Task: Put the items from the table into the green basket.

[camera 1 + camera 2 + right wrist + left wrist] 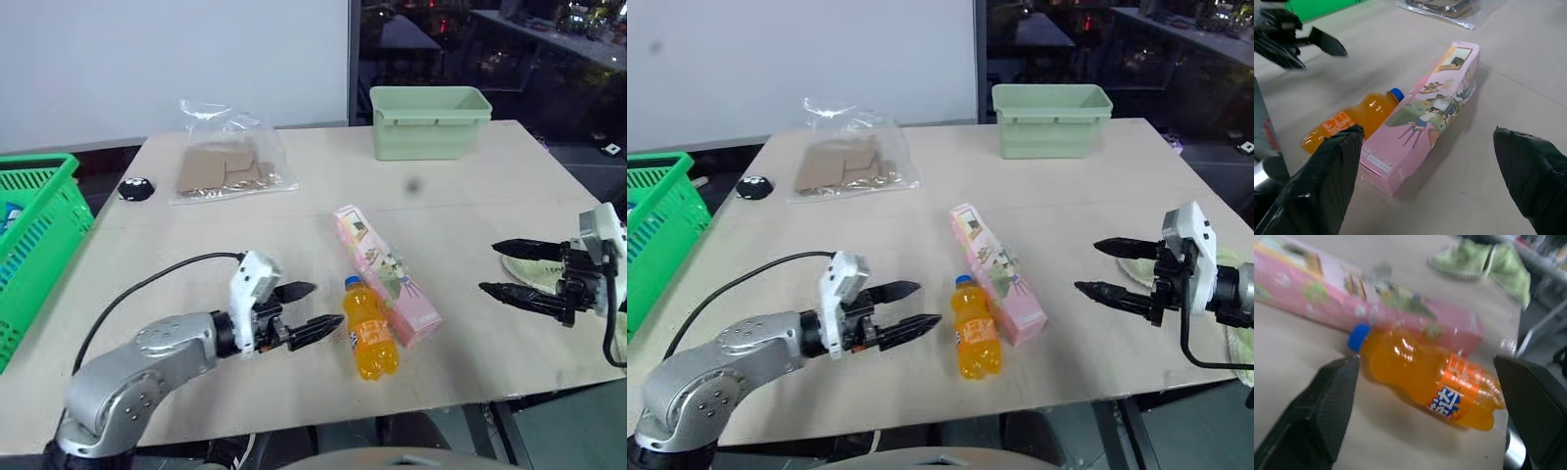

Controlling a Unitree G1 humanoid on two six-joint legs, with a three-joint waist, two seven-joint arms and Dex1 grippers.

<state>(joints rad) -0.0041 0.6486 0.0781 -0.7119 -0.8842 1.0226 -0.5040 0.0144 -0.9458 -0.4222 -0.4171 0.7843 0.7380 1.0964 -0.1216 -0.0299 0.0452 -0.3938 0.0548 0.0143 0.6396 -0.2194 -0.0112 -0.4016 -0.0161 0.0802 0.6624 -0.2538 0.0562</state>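
Note:
An orange soda bottle (pixel 370 339) with a blue cap lies on its side near the front of the beige table (pixel 294 225), touching a long pink carton (pixel 384 275) that lies flat beside it. My left gripper (pixel 309 309) hovers just left of the bottle, open and empty, its fingers (pixel 1327 406) spanning the bottle (pixel 1435 382) in the left wrist view. My right gripper (pixel 509 266) stands open and empty to the right of the carton (pixel 1420 127). The green basket (pixel 29 235) with lattice sides sits off the table's left edge.
A pale mint tub (pixel 427 119) stands at the table's back. A clear plastic bag with cardboard pieces (pixel 227 166) lies at the back left, with a small black round object (pixel 136 188) near the left edge. A light green cloth (pixel 534 262) lies behind my right gripper.

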